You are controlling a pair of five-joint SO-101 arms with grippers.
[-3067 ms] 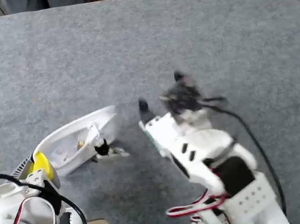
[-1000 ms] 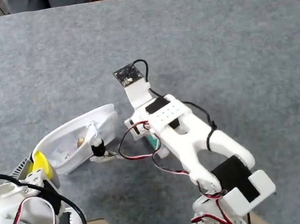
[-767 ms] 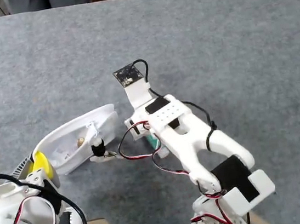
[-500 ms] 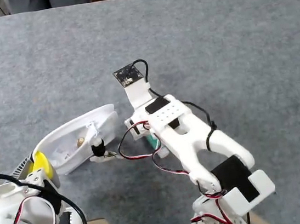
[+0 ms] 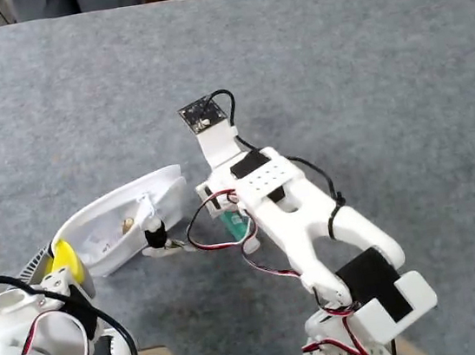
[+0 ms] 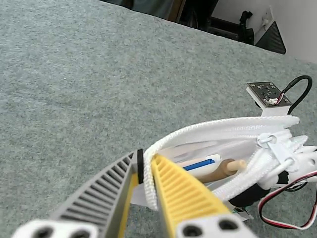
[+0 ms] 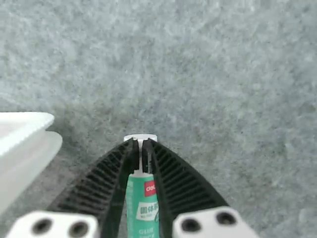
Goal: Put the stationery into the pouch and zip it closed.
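Grey felt covers the table [image 5: 379, 54], where the white zippered fabric pouch [image 5: 112, 224] lies unzipped, its rim pinched tight between the yellow-and-grey jaws of the left gripper [image 6: 143, 171]. The right gripper [image 7: 138, 148] is shut just above a green, white-capped glue stick [image 7: 141, 198] lying lengthwise beneath it. The pouch mouth sits just beside it, to its left, so the tube likely needs swinging that way.

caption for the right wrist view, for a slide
Right gripper shut just above a green glue stick, white pouch close by
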